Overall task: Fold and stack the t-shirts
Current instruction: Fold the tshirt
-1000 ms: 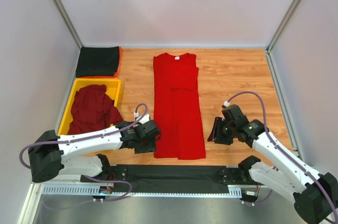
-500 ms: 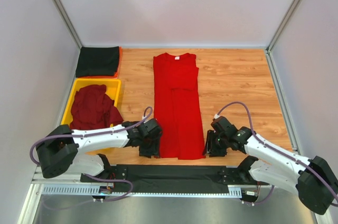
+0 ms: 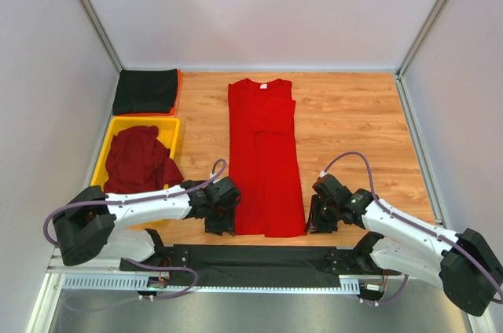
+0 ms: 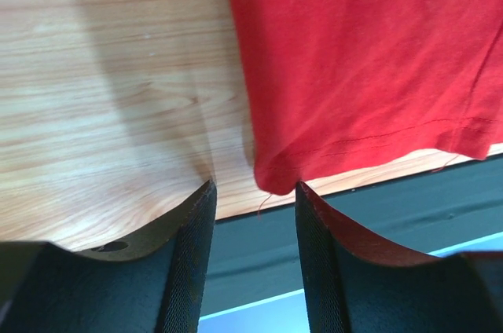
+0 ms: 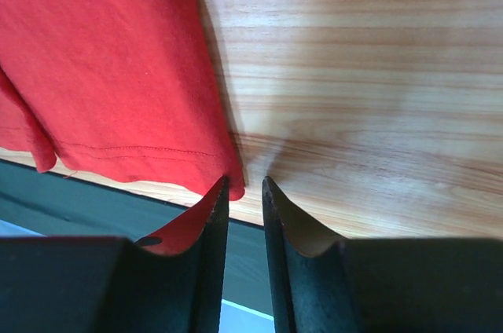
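Observation:
A bright red t-shirt (image 3: pixel 263 152) lies flat on the wooden table, folded lengthwise into a long strip with its neck at the far end. My left gripper (image 3: pixel 223 225) is low at the strip's near left corner. It is open, and the hem corner (image 4: pixel 275 174) sits between its fingertips (image 4: pixel 206 192). My right gripper (image 3: pixel 314 223) is at the near right corner, its jaws a narrow gap apart. The red hem corner (image 5: pixel 234 185) rests against the left fingertip (image 5: pixel 220 188), not clamped. A dark maroon t-shirt (image 3: pixel 140 162) lies crumpled in the tray. A folded black t-shirt (image 3: pixel 146 91) lies at the far left.
The yellow tray (image 3: pixel 170 124) stands left of the red strip. The black shirt lies on an orange edge (image 3: pixel 179 88). A dark mat (image 3: pixel 251 258) runs along the table's near edge just on the near side of the grippers. White walls enclose three sides.
Both grippers have come inward and down to the red strip's near corners. The right jaws have narrowed; the left jaws stay about as wide.

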Action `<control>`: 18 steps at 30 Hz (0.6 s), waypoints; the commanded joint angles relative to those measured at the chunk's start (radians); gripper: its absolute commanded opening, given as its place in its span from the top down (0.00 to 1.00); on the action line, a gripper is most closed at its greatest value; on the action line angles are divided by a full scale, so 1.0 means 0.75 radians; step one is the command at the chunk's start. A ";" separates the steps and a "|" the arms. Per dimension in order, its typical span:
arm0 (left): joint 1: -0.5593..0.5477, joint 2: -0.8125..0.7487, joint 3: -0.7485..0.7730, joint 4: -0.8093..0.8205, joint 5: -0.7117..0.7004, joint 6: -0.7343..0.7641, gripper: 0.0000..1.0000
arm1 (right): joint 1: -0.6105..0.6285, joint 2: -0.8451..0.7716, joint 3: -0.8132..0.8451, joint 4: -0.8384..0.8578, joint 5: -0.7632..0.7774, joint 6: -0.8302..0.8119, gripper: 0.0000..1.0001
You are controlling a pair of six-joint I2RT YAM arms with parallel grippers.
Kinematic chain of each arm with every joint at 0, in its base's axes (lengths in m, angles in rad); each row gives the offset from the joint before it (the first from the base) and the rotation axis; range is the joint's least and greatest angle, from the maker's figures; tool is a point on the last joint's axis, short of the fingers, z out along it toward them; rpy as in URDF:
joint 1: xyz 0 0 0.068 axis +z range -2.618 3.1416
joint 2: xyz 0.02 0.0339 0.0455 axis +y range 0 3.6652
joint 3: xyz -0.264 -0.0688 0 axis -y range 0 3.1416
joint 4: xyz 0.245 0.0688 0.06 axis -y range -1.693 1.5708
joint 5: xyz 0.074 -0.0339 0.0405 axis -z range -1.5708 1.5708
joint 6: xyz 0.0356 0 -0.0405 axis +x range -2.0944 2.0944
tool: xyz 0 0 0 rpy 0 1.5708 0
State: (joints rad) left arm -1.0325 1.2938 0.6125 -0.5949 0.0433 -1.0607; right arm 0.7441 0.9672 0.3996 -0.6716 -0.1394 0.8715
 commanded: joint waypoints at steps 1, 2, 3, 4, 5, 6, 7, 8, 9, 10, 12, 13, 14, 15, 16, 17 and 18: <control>0.006 -0.019 -0.025 -0.082 -0.056 -0.003 0.47 | 0.008 0.011 0.003 0.020 0.039 0.014 0.75; 0.006 -0.019 -0.027 -0.078 -0.056 -0.003 0.47 | 0.008 0.013 0.003 0.018 0.039 0.014 0.75; 0.006 -0.021 -0.025 -0.072 -0.056 -0.005 0.48 | 0.008 0.021 0.003 0.018 0.039 0.014 0.76; 0.006 -0.017 -0.027 -0.070 -0.050 -0.005 0.48 | 0.012 0.025 0.003 0.018 0.041 0.016 0.76; 0.006 -0.017 -0.027 -0.070 -0.048 -0.005 0.48 | 0.010 0.023 0.001 0.016 0.041 0.022 0.76; 0.006 -0.017 -0.029 -0.072 -0.048 -0.007 0.49 | 0.012 0.017 -0.001 0.018 0.041 0.026 0.76; 0.006 -0.019 -0.029 -0.074 -0.050 -0.011 0.49 | 0.012 0.011 -0.003 0.014 0.043 0.028 0.76; 0.006 -0.023 -0.029 -0.082 -0.050 -0.013 0.49 | 0.012 0.005 -0.003 0.012 0.043 0.032 0.76; 0.008 -0.035 -0.029 -0.088 -0.056 -0.015 0.50 | 0.014 -0.009 -0.001 0.006 0.041 0.037 0.76; 0.010 -0.046 -0.025 -0.098 -0.056 -0.017 0.50 | 0.014 -0.019 0.009 -0.010 0.045 0.039 0.75; 0.016 -0.072 -0.019 -0.139 -0.056 -0.017 0.50 | 0.012 -0.040 0.023 -0.037 0.061 0.041 0.73; 0.019 -0.083 -0.007 -0.160 -0.094 -0.024 0.50 | 0.014 -0.048 0.042 -0.059 0.063 0.041 0.72; 0.021 -0.091 -0.003 -0.188 -0.101 -0.026 0.48 | 0.014 -0.054 0.052 -0.066 0.061 0.043 0.71; 0.021 -0.119 -0.001 -0.193 -0.099 -0.026 0.48 | 0.012 -0.068 0.060 -0.074 0.059 0.047 0.71; 0.021 -0.134 0.008 -0.197 -0.097 -0.024 0.47 | 0.012 -0.077 0.072 -0.080 0.053 0.049 0.69; 0.021 -0.152 0.010 -0.191 -0.095 -0.028 0.47 | 0.012 -0.085 0.077 -0.076 0.047 0.049 0.69; 0.021 -0.195 0.014 -0.170 -0.078 -0.014 0.47 | 0.014 -0.097 0.081 -0.076 0.033 0.053 0.68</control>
State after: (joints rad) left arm -1.0199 1.2152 0.6075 -0.7021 -0.0082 -1.0702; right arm 0.7460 0.9253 0.4118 -0.7189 -0.1177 0.8894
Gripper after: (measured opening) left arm 0.529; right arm 0.313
